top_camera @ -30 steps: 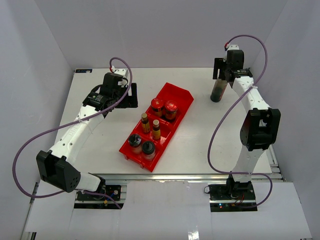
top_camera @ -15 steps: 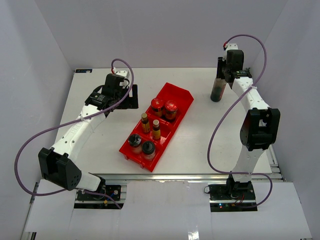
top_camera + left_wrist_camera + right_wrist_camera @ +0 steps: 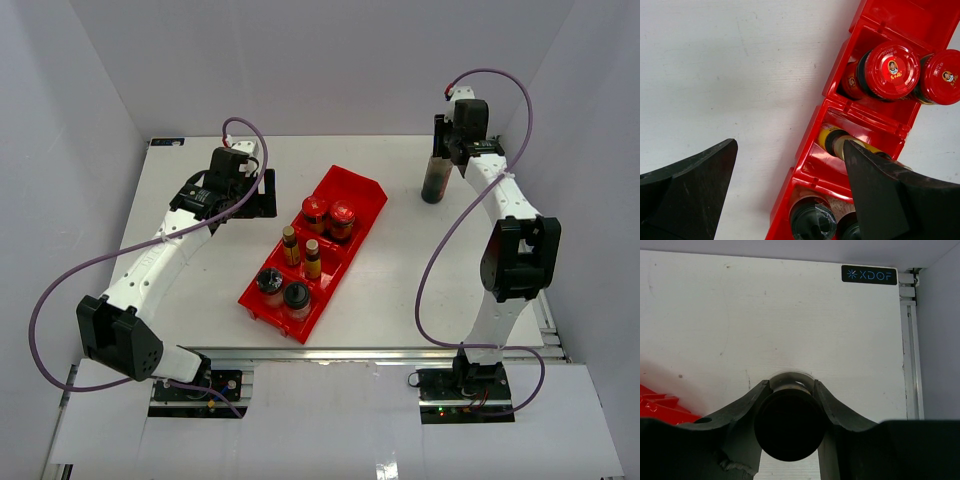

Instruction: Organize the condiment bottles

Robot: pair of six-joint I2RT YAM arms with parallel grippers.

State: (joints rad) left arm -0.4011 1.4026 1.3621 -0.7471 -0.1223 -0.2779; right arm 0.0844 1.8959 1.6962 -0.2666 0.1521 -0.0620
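A tall dark-liquid bottle (image 3: pixel 433 182) stands upright on the table at the far right, and my right gripper (image 3: pixel 441 152) is shut on it just below its black cap (image 3: pixel 788 426). The other condiment bottles sit in the red bin (image 3: pixel 358 187): two red-lidded jars (image 3: pixel 314 209) in a far compartment, two slim yellow-labelled bottles (image 3: pixel 290 243) in the middle, two black-lidded jars (image 3: pixel 270 283) nearest me. My left gripper (image 3: pixel 262 190) hangs open over the bin's left wall (image 3: pixel 810 145), one finger (image 3: pixel 690 190) above bare table, the other (image 3: pixel 890 200) above the yellow bottles.
The bin lies diagonally across the table's middle, its farthest compartment empty. A metal rail (image 3: pixel 910 340) runs along the table's right edge close to the held bottle. White walls enclose the table on three sides.
My right gripper has closed on the tall dark bottle, which has not moved. The left arm held still.
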